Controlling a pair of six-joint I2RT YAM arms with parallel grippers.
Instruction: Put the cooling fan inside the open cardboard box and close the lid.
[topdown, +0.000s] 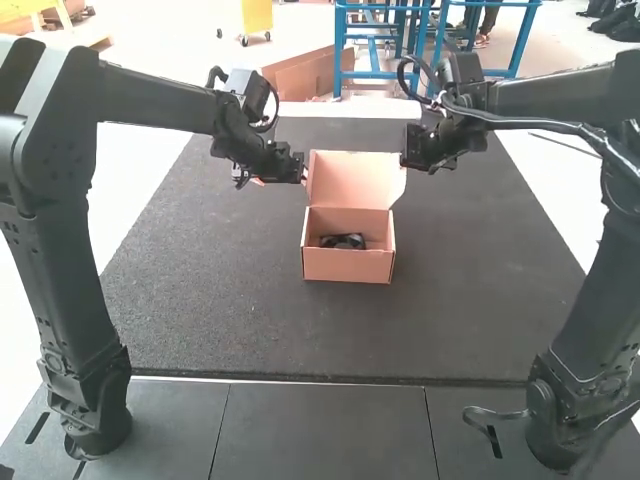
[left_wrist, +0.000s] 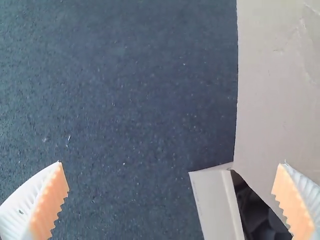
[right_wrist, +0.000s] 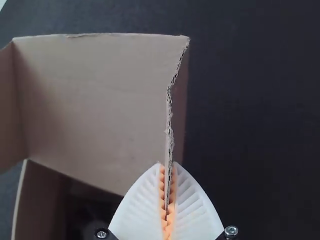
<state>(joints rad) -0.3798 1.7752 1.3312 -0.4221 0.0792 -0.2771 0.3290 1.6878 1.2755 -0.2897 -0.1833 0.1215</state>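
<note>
Dark mat (topdown: 200, 300), mid-frame: the cooling fan (topdown: 343, 241) (probably, it's dim) is already sat in the cardboard box (topdown: 348, 262). Yet to be shut: the lid (topdown: 355, 180), its right edge pinched by the right gripper (topdown: 408, 158); nothing is held by the wide-open left gripper (topdown: 291, 170).

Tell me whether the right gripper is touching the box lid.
Touching. The right wrist view shows the right gripper shut on the side edge of the lid, with the cardboard pinched between its ribbed fingers.
</note>
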